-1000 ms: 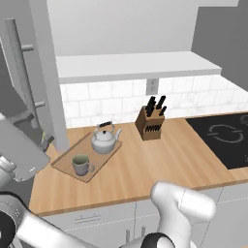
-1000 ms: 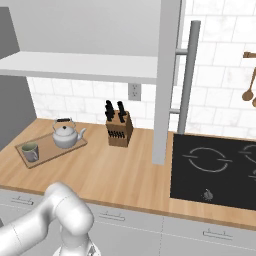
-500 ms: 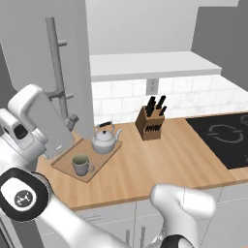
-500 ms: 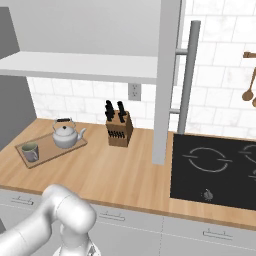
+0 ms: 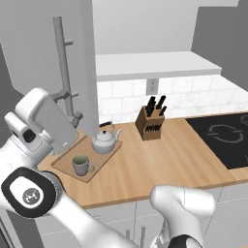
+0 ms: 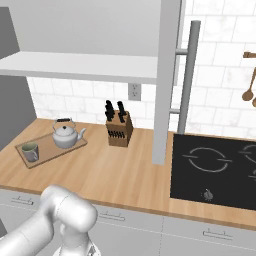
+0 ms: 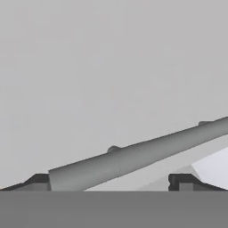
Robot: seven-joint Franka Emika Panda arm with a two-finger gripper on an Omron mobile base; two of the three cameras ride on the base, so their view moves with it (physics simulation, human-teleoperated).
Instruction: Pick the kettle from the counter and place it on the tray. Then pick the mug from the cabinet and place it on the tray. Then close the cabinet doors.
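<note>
So the kettle (image 5: 105,140) and the mug (image 5: 81,164) were both sitting on the tray (image 5: 68,168) at the left end of the counter (image 5: 160,160), kettle toward the back, mug toward the front. Both cabinet doors (image 5: 43,58) hung open, the right one (image 6: 167,75) sticking straight out over the counter. From the hand camera, the gripper (image 7: 113,180) was right up against the left door, its bar handle (image 7: 133,156) lying between the two fingertips (image 7: 38,180). Couldn't tell if they actually pinched it. A knife block (image 5: 150,123) stood near the wall.
</note>
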